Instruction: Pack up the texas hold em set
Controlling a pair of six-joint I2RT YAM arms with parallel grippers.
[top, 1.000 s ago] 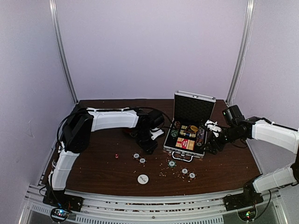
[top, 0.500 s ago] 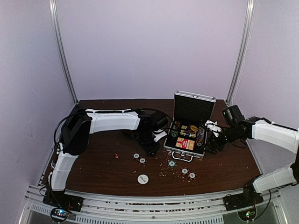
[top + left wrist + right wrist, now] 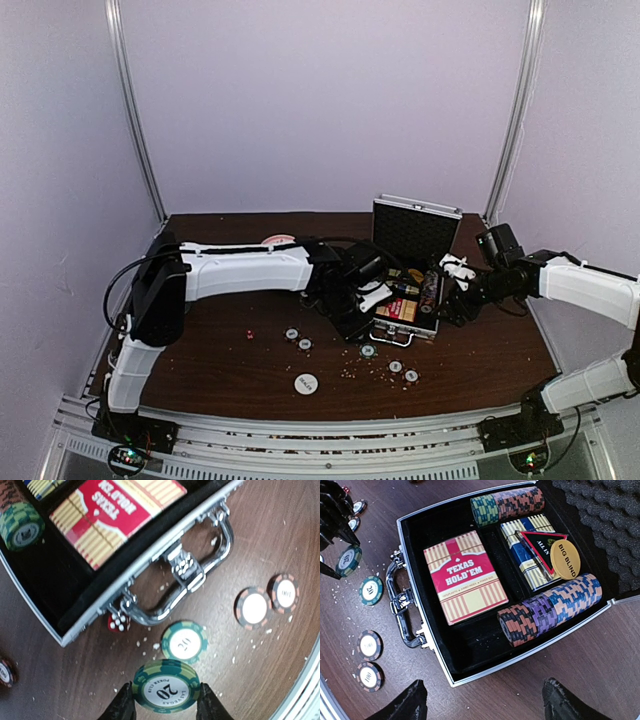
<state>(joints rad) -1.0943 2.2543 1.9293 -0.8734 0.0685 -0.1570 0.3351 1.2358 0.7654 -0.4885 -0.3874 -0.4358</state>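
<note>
Green 20 poker chip (image 3: 166, 686): clamped in the left jaws, now carried across the worktop (image 3: 220, 360) to just before the open aluminium briefcase (image 3: 530, 646) handle (image 3: 195, 575), likely next packed; right jaws apart, empty, beside the case.

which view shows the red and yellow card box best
Right wrist: the whole red and yellow card box shows, lettering readable. Left wrist crops it at the top edge; top external shows only a tiny patch.

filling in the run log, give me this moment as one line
left jaws: shut on green 20 chip | right jaws: open beside briefcase | lid: up | red die: outside briefcase
</note>
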